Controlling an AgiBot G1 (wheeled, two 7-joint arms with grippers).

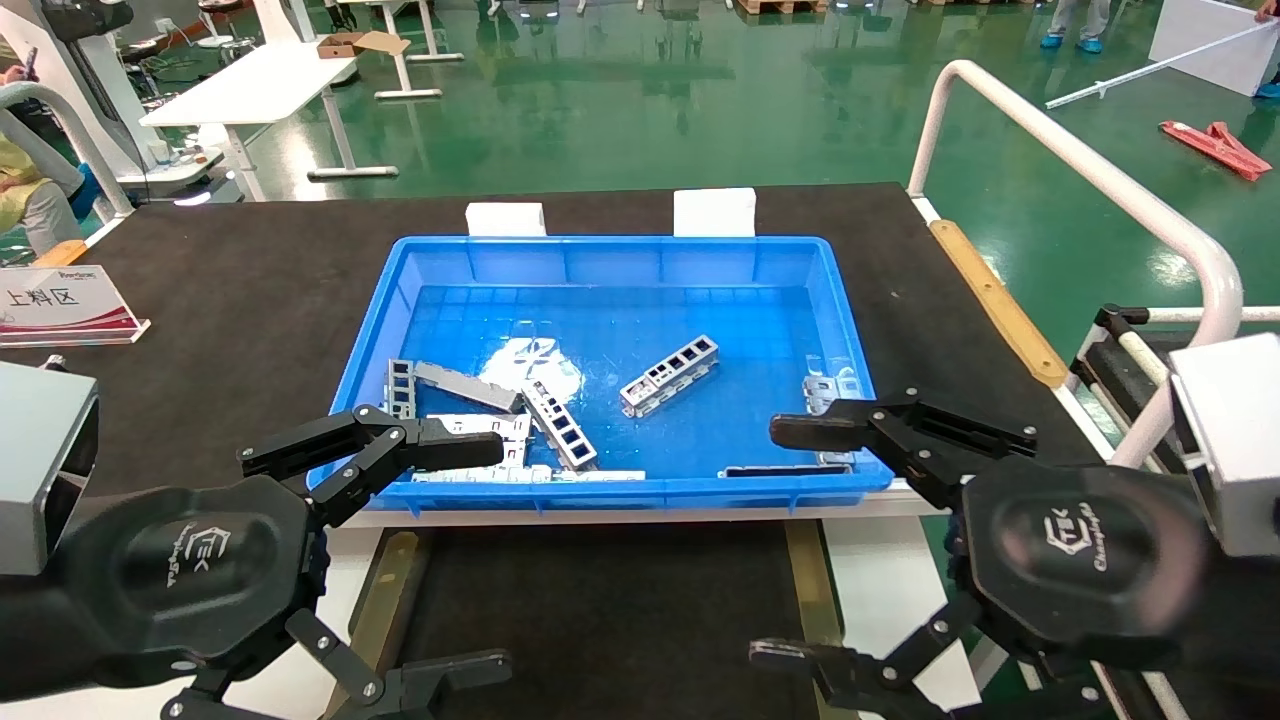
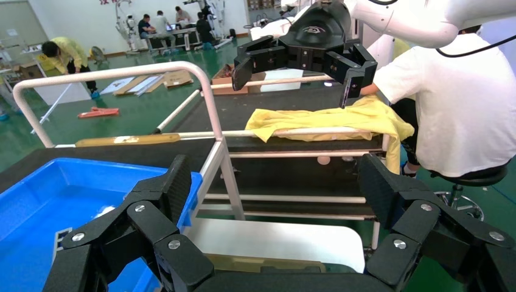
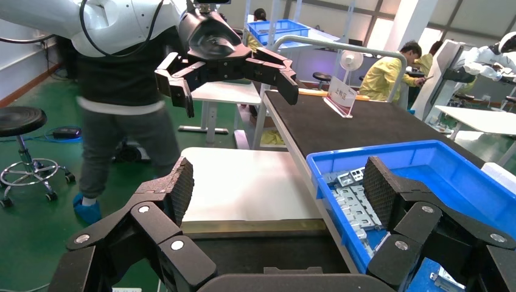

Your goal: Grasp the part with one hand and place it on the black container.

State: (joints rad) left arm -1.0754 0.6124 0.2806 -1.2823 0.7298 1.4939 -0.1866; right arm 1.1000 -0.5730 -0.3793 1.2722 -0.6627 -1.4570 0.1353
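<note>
Several silver-grey ladder-like parts lie in the blue bin (image 1: 610, 260). One part (image 1: 670, 375) lies alone mid-bin, another (image 1: 560, 425) lies by a pile at the bin's front left, which also shows in the right wrist view (image 3: 356, 204). The black container (image 1: 600, 600), with brass strips along its sides, lies in front of the bin between my grippers; its felt shows in the right wrist view (image 3: 268, 252). My left gripper (image 1: 495, 558) (image 2: 277, 182) is open and empty at the tray's left. My right gripper (image 1: 775, 543) (image 3: 277, 182) is open and empty at the tray's right.
The bin stands on a dark table with a sign (image 1: 60, 305) at the left and a white rail (image 1: 1080, 165) along the right. A white surface (image 3: 243, 182) lies beside the tray. People sit and stand around the bench (image 2: 450, 91).
</note>
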